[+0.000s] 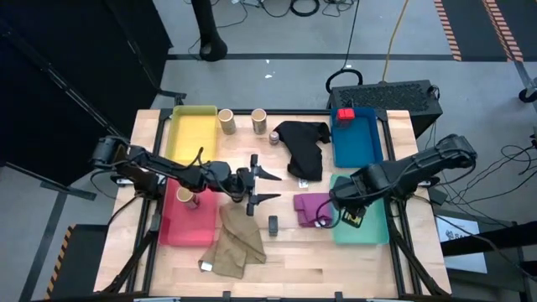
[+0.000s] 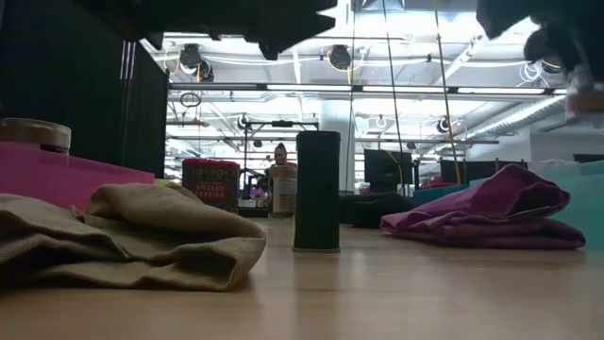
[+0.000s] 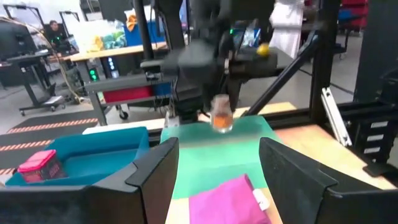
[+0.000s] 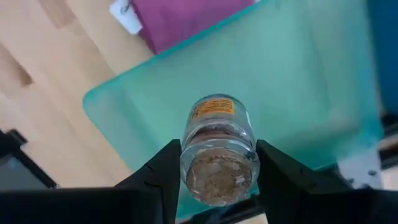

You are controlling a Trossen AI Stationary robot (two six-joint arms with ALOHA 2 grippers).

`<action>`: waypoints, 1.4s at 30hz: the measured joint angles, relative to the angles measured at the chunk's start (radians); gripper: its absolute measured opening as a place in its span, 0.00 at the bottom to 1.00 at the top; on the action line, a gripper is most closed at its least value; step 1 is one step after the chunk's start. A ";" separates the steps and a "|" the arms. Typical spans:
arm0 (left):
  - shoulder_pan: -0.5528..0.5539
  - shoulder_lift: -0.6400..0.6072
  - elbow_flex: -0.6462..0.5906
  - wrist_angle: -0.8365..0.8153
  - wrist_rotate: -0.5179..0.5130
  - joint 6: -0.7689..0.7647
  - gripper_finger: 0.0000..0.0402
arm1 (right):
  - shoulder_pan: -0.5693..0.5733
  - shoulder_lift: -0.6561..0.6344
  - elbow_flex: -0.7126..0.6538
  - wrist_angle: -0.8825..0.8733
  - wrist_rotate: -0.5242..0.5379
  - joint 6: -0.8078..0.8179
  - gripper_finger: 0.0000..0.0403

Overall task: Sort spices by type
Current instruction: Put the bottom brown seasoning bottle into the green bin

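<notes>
The right tool is clamped on a small clear spice jar, one dark finger pressed to each of its sides. The jar shows an orange label near one end, and brownish contents fill the end facing the camera. Directly beyond the tool lies the teal tray, its pale rim running beside the wooden desk. Farther past the tool, a purple cloth with a white tag rests on the desk, just beside the tray's edge.
</notes>
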 joint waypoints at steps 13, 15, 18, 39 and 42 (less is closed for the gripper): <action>-0.021 -0.221 0.000 -0.206 0.000 -0.026 0.57 | -0.258 -0.022 -0.293 0.272 -0.026 -0.285 0.36; -0.031 -0.256 0.000 -0.245 0.000 -0.026 0.57 | -0.290 -0.021 -0.294 0.274 -0.027 -0.313 0.36; -0.045 -0.294 0.000 -0.286 0.000 -0.026 0.57 | -0.329 -0.021 -0.294 0.294 -0.028 -0.343 0.36; -0.141 -0.409 0.000 -0.399 0.000 -0.027 0.57 | -0.361 0.080 -0.294 0.339 -0.028 -0.358 0.45; -0.145 -0.409 0.000 -0.399 0.000 -0.027 0.57 | -0.364 0.080 -0.294 0.346 -0.030 -0.347 0.46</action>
